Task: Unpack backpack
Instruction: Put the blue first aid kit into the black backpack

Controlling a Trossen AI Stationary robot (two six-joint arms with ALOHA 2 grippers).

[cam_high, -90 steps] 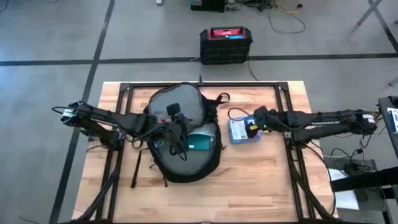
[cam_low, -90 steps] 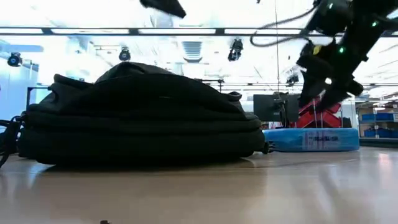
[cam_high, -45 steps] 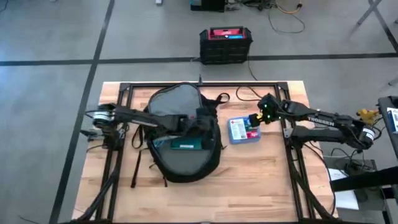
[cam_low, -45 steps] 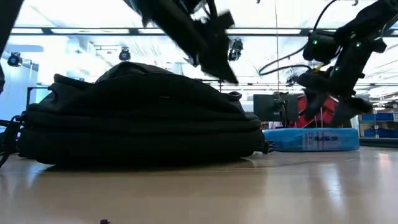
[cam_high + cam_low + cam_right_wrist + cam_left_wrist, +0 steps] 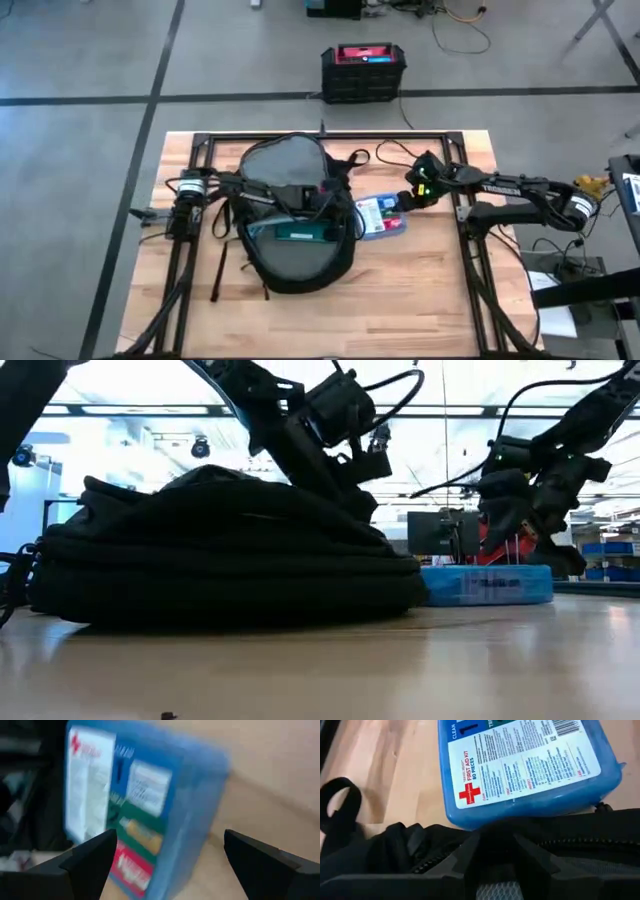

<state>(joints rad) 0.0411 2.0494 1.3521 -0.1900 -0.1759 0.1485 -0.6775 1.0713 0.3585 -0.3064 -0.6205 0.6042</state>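
The black backpack lies flat at the table's middle, its grey-lined flap thrown back toward the far edge. A teal item shows in its opening. My left gripper is down at the opening's right rim, fingers closed together. A blue first aid kit lies flat on the table against the backpack's right side. My right gripper stands open over the kit's right end, its fingers spread on either side of the kit. My left gripper is shut on the backpack's right rim, beside the zipper, coming at it slanting down from the table's left. The fingers themselves hide how much fabric lies between them. The backpack stays flat on the table. My right gripper: whether it touches the kit, I cannot tell.
Loose black straps trail from the backpack toward the near left and the far right. A black box with a red top sits on the floor beyond the table's far edge. Bare wood lies along the near edge.
My left gripper has gone from above the backpack's opening toward the table's right and down onto the right rim. The first aid kit has slid a little toward the backpack and turned. My right gripper has drawn slightly toward the far edge.
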